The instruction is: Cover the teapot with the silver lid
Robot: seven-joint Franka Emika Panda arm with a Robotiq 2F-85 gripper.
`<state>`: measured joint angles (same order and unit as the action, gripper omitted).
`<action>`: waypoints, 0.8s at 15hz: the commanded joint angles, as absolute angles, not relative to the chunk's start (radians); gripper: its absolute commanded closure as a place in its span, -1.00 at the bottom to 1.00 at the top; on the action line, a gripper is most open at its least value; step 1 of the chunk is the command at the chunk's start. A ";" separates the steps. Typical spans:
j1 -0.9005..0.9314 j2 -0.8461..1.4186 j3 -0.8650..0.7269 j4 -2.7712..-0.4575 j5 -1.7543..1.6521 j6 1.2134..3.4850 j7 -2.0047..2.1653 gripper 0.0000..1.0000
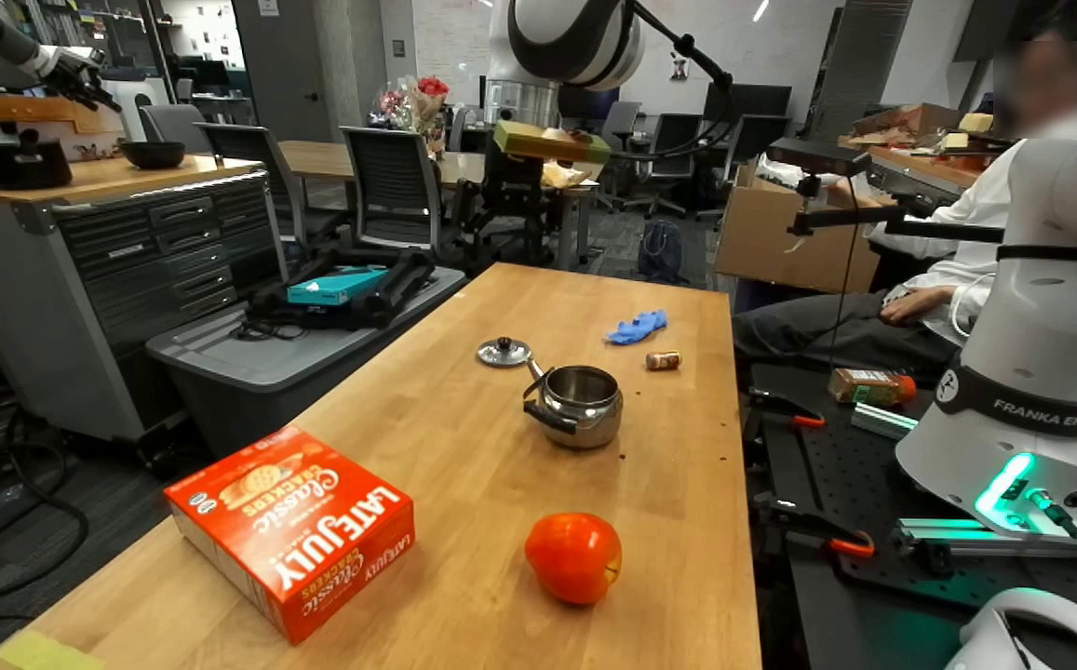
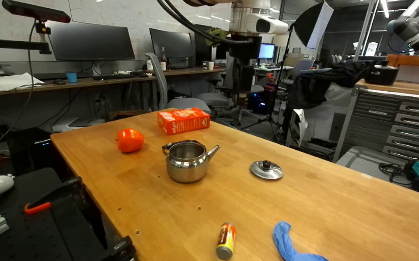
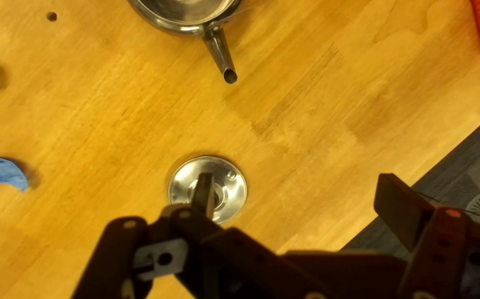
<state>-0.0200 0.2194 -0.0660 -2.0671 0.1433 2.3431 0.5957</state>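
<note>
The silver teapot point(image 1: 594, 423) stands upright and open-topped on the wooden table; it also shows in an exterior view point(image 2: 187, 168) and at the top of the wrist view point(image 3: 220, 49), partly cut off. The silver lid point(image 1: 503, 353) with its black knob lies flat on the table off the spout side, also in an exterior view point(image 2: 266, 170) and in the wrist view point(image 3: 233, 189). My gripper point(image 3: 298, 182) is wide open and empty. It hangs high above the table in both exterior views point(image 1: 508, 228) point(image 2: 242, 99). In the wrist view one finger covers part of the lid.
An orange-red round object point(image 1: 575, 556) and a red cracker box point(image 1: 291, 526) stand on the table. A small can point(image 2: 226, 241) and a blue glove point(image 2: 294, 246) lie near the lid and teapot. The table's edge point(image 3: 451, 155) shows in the wrist view.
</note>
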 commanded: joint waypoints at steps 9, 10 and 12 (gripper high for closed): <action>-0.041 0.365 -0.115 -1.971 0.206 2.356 0.633 -1.00; -0.044 0.372 -0.122 -1.970 0.212 2.364 0.646 -1.00; -0.046 0.388 -0.139 -1.963 0.206 2.376 0.678 -1.00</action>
<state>-0.0425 0.3542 -0.1179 -2.0018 0.1924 2.3596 0.6294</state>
